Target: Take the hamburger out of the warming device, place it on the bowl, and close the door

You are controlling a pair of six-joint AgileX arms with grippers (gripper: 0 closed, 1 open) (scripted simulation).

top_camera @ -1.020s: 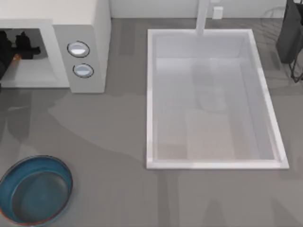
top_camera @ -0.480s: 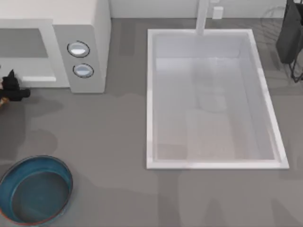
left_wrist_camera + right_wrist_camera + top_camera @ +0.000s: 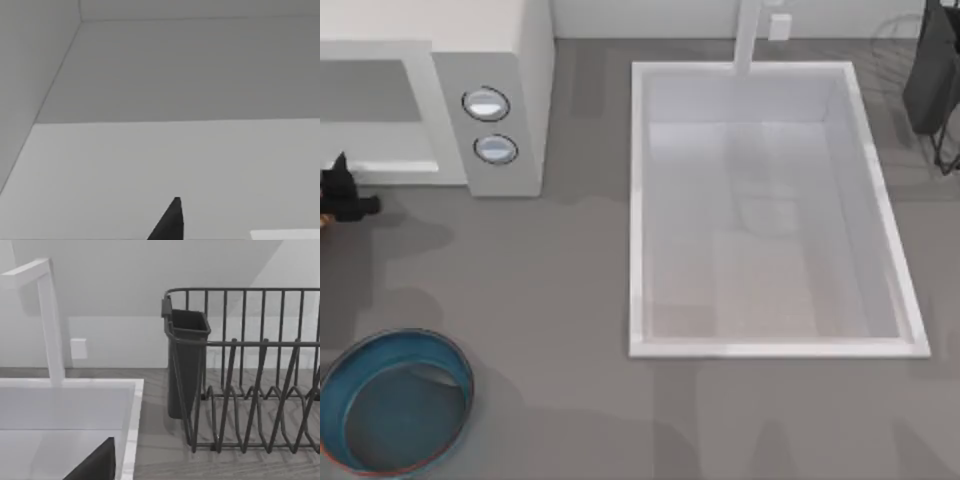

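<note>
The grey counter runs wide under a pale wall, with a big white sink sunk into its right half and a white faucet rising at the sink's far edge. At the far left stands the warming device, its two round knobs facing forward on the front panel and its cavity open, the pale floor inside bare. From above, the dark teal bowl sits at the near left corner of the counter, well apart from the sink. The right wrist view takes in what the overhead barely catches at the far right: a dark wire dish rack with a dark cutlery cup hung on it, standing just beside the sink's rim. The left wrist view looks into plain white walls, with one dark fingertip poking up at its edge. The left tool hangs at the counter's left edge, just in front of the appliance's opening and between it and the bowl; a sliver of orange, likely the hamburger, shows beside it, but I cannot tell how wide its fingers stand or whether they have hold of it.
</note>
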